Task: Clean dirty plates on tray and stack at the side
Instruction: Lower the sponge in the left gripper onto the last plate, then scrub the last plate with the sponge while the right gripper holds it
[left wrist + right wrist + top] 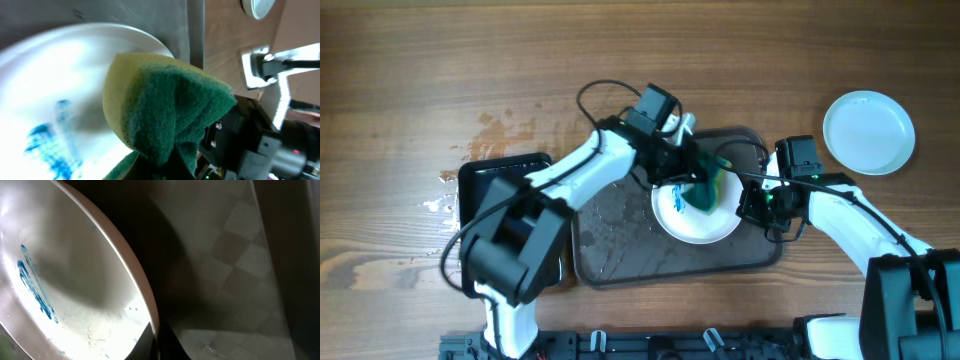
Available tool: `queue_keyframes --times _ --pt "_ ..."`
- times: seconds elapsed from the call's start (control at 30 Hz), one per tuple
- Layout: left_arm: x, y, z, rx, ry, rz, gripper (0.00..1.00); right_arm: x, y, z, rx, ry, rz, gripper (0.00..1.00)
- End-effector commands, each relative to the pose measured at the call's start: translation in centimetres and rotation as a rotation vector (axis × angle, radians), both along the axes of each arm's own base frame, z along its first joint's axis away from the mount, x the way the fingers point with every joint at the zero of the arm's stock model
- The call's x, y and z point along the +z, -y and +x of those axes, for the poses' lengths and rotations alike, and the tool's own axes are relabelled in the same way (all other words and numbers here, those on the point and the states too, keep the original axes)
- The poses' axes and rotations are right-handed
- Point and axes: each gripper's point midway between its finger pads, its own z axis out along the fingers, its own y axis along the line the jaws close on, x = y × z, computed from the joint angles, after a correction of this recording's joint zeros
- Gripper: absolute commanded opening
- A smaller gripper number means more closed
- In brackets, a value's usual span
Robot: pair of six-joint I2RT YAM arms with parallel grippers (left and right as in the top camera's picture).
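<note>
A white plate (pixel 695 222) with a blue smear (pixel 35 282) lies at the right end of the dark tray (pixel 620 245). My left gripper (pixel 705 185) is shut on a yellow and green sponge (pixel 170 105) and holds it above the plate (pixel 55 75), next to the smear (pixel 47 145). My right gripper (pixel 752 203) is shut on the plate's right rim (pixel 145 300), one finger inside and one outside. A pale blue plate (pixel 868 131) lies on the table at the far right. The third plate is out of view.
A smaller glossy black tray (pixel 490 180) sits to the left of the dark tray, partly under my left arm. Wet spots mark the wood (pixel 500 125) at the left. Cables cross above the dark tray's far edge.
</note>
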Motion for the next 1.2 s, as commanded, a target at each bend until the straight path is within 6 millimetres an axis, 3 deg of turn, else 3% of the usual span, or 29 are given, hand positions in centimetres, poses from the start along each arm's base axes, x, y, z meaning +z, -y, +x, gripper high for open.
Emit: queue_keyframes --times 0.0,0.13,0.2,0.23,0.37,0.47,0.53,0.57,0.63,0.8,1.0,1.03,1.1,1.13,1.17 --pt "-1.2 3.5 -2.6 -0.075 -0.107 -0.09 0.04 -0.3 -0.5 -0.5 0.008 -0.023 0.023 0.05" --pt "-4.4 4.2 -4.4 -0.055 -0.221 -0.029 0.04 -0.2 -0.6 -0.6 -0.012 -0.037 0.029 0.04" --pt "-6.0 2.4 -3.2 0.024 -0.232 0.059 0.04 -0.2 -0.7 -0.7 -0.013 -0.044 0.038 0.05" --pt "-6.9 0.8 -2.3 0.073 -0.225 0.124 0.04 -0.2 -0.7 -0.8 -0.012 -0.048 0.038 0.04" --pt "-9.7 -8.9 1.8 0.259 -0.227 0.366 0.04 -0.2 -0.7 -1.0 -0.013 -0.055 0.038 0.05" --pt "-11.4 -16.6 2.8 0.335 -0.186 0.635 0.04 -0.2 -0.7 -1.0 -0.014 -0.056 0.037 0.05" --pt "-11.7 -19.6 2.7 0.355 -0.158 0.777 0.04 -0.2 -0.7 -1.0 -0.014 -0.056 0.037 0.05" --pt "-11.7 -19.3 2.4 0.323 -0.154 0.769 0.04 -0.2 -0.7 -1.0 -0.014 -0.056 0.037 0.04" --pt "-11.1 -15.9 1.1 0.209 -0.186 0.623 0.04 -0.2 -0.7 -1.0 -0.014 -0.057 0.037 0.04" --pt "-5.7 -1.8 -4.3 -0.088 -0.287 0.047 0.04 -0.3 -0.7 -1.1 -0.014 -0.061 0.036 0.05" --pt "-3.9 3.7 -6.0 -0.151 -0.262 -0.08 0.04 -0.3 -0.7 -1.4 -0.013 -0.074 0.035 0.05" --pt "-4.0 3.8 -5.9 -0.15 -0.245 -0.077 0.04 -0.3 -0.7 -1.4 -0.013 -0.074 0.035 0.04" --pt "-5.0 3.1 -4.7 -0.093 -0.221 -0.017 0.04 -0.3 -0.7 -1.5 -0.013 -0.08 0.034 0.05" --pt "-5.8 2.0 -3.5 -0.047 -0.2 0.032 0.04 -0.3 -0.6 -1.6 -0.013 -0.084 0.033 0.05" --pt "-7.0 -0.3 -1.6 0.032 -0.178 0.118 0.04 -0.3 -0.6 -1.7 -0.013 -0.089 0.033 0.04"
